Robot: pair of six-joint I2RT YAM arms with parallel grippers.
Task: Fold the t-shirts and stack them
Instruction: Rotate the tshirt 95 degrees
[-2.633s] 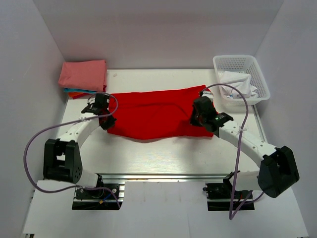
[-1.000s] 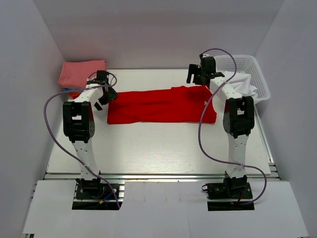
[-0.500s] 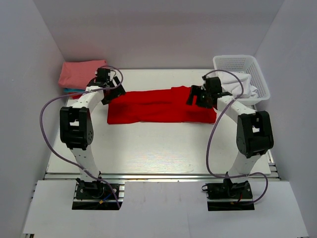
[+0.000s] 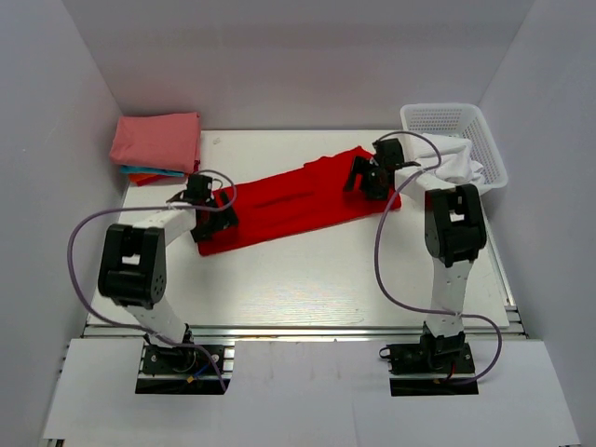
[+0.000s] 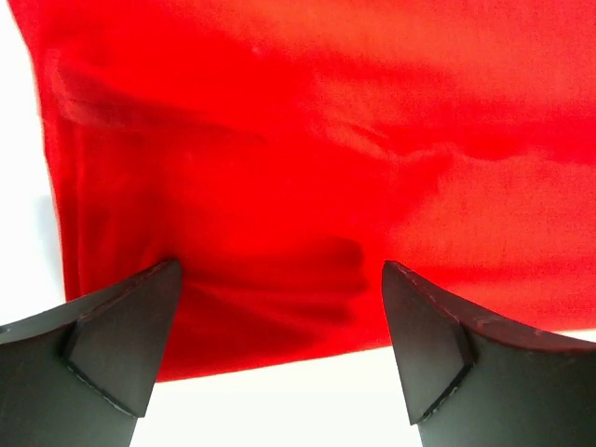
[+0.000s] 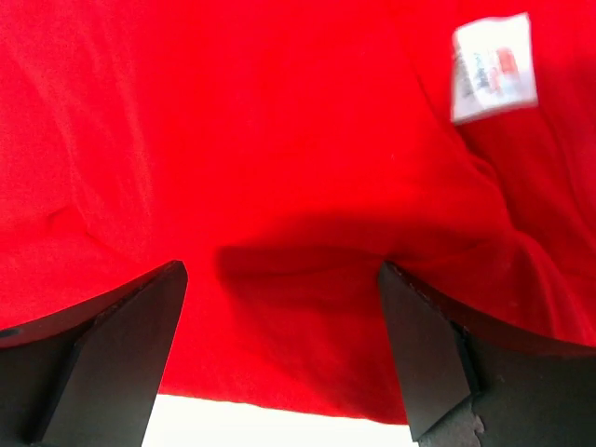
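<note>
Here, left hand (image 5: 279,270) wide open above the red t-shirt (image 4: 289,200); right hand (image 6: 281,268) likewise, opposite end.

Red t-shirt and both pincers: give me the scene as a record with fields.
red t-shirt: folded into a long strip, lying slantwise on the table
left pincer: open, over the strip's near-left end
right pincer: open, over its far-right end, near the neck label
folded stack: far-left corner, pink on top
basket: far right, white cloth inside
</note>
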